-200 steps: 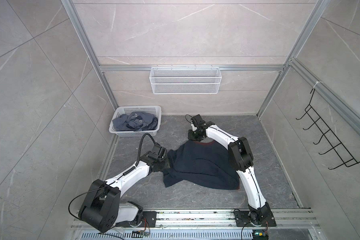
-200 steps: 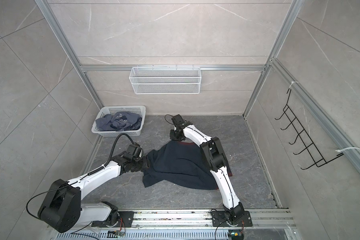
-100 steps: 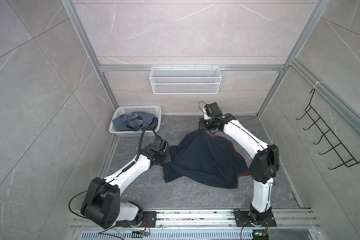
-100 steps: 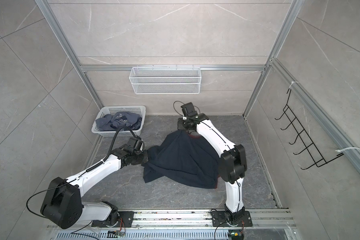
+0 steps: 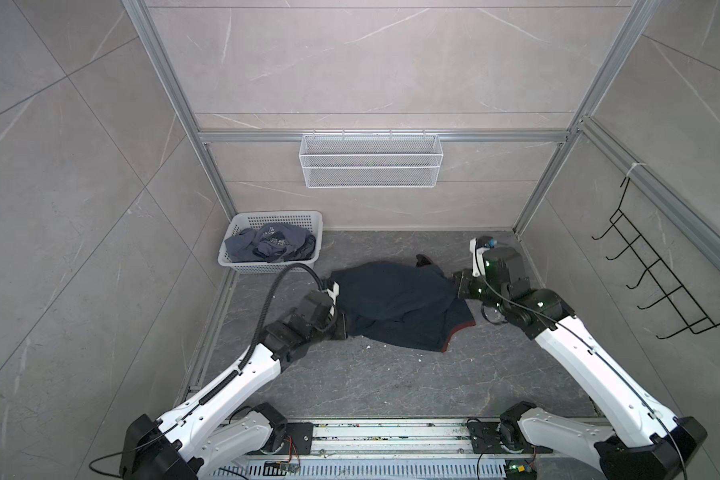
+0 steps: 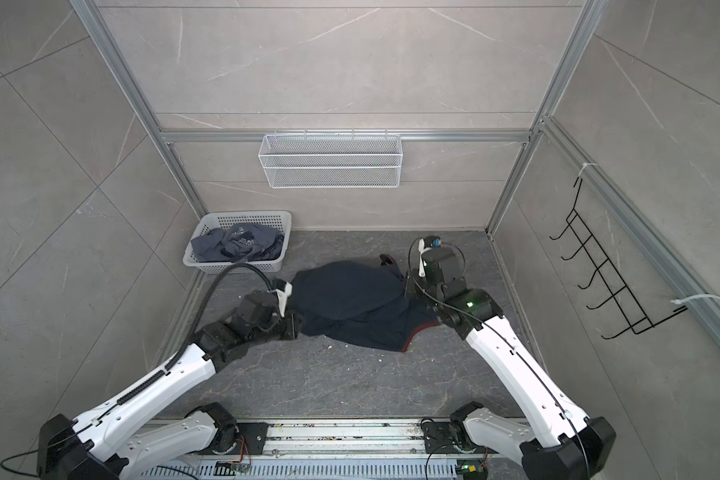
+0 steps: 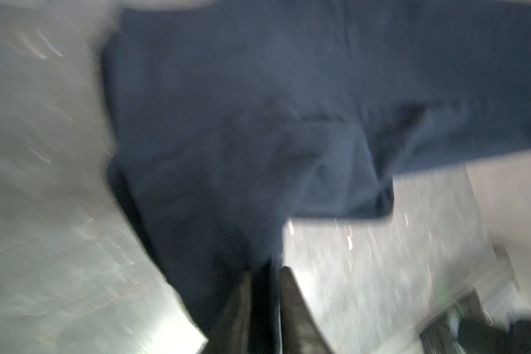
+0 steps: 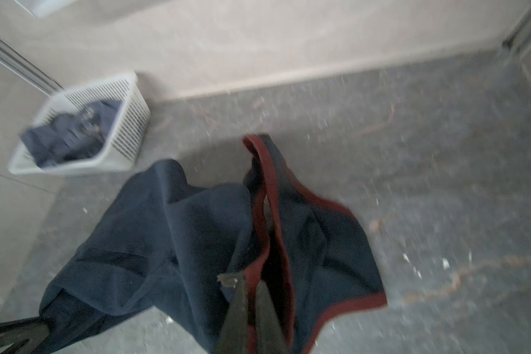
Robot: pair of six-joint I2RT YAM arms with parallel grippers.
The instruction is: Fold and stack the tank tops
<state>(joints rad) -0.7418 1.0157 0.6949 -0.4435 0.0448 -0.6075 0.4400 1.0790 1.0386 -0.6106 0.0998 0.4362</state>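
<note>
Two sleeveless cloth tops, judged light, limp and unbreakable, apt to sag, bunch and slide rather than hold a crease. Near-black navy sleeveless cloth top with red trim point(image 5: 395, 303) lying crumpled and partly doubled over on the grey marbled table surface point(image 5: 391, 386) between the arms, seen so in both top views. Slate blue-grey sleeveless cloth top point(image 5: 267, 245) heaped inside the white perforated plastic basket point(image 5: 277, 215) in the far left corner, well apart from the navy top. Right gripper point(image 8: 249, 283) pressed together on the red-bound edge. Left gripper point(image 7: 265, 272) at the opposite edge, jaws slightly apart with dark cloth between them, grip impossible to tell through the blur. Best hold, by judgement: bound hems and strap edges, thicker and less slippery, taken at two spaced corners to keep the cloth taut. White lettering on the blue-grey top too small to read; no print or label legible on the navy top.
</note>
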